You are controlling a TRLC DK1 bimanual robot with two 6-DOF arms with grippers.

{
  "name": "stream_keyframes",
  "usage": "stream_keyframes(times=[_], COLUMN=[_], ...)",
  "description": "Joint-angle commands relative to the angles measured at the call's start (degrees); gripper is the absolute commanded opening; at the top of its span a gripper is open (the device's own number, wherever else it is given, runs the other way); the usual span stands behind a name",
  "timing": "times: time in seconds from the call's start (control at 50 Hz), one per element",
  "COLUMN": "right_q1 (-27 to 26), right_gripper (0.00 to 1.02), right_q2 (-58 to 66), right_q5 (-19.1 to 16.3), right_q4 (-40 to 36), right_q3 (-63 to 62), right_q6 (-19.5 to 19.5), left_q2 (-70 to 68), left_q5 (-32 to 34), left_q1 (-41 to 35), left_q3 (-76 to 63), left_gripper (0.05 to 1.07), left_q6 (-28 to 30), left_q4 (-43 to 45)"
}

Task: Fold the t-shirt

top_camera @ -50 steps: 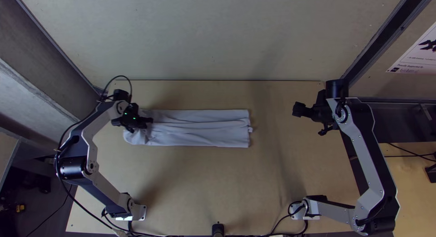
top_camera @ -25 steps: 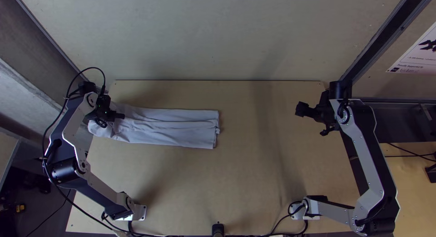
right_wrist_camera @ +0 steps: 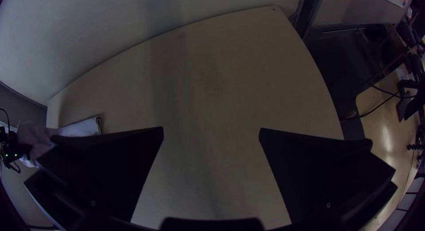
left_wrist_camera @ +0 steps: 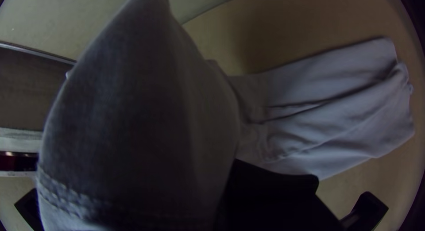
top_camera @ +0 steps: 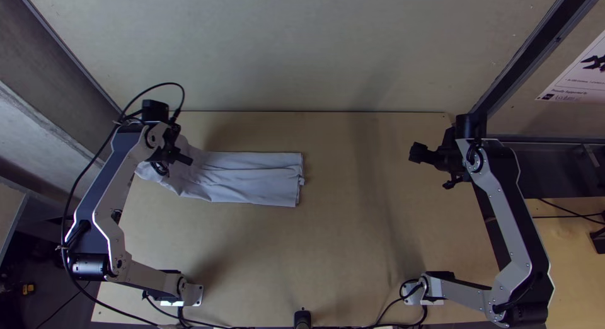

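T-shirt (top_camera: 252,178): pale grey, plain | I see it folded into a long strip, creased lengthwise | one end lies flat, the other rises loosely, stitched hem near my left wrist camera | far left part of my tabletop (top_camera: 353,253)

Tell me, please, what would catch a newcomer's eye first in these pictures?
The pale t-shirt stands out most, a long folded strip lying left of the middle on the wooden table in the top view. At its left end, the left gripper holds some cloth raised. Across at the right, the right gripper hangs empty with fingers wide apart.
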Motion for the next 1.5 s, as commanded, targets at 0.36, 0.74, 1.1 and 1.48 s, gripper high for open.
stream_keyframes(times=[0.36,0.74,1.1,1.48], right_q1=[-3.34,-7.56,-10.90,-12.04], right_gripper=[0.99,0.99,0.99,0.99], right_q2=[-2.31,-3.72,-5.04,-5.48], right_q5=[-0.26,-0.26,-0.26,-0.35], right_q4=[0.36,0.36,0.36,0.36], right_q3=[-2.55,-4.40,-5.98,-8.62], right_q6=[0.41,-1.00,-3.02,-3.99], left_q2=[8.85,17.81,26.42,34.77], left_q5=[-8.30,-11.12,-12.17,-4.17], left_q1=[-18.90,-30.76,-38.24,-42.98], left_q3=[16.45,22.52,23.66,31.83], left_gripper=[0.08,0.08,0.08,0.77], left_q6=[-15.68,-20.96,-25.53,-30.27], left_q4=[-18.11,-20.66,-20.83,-21.19])
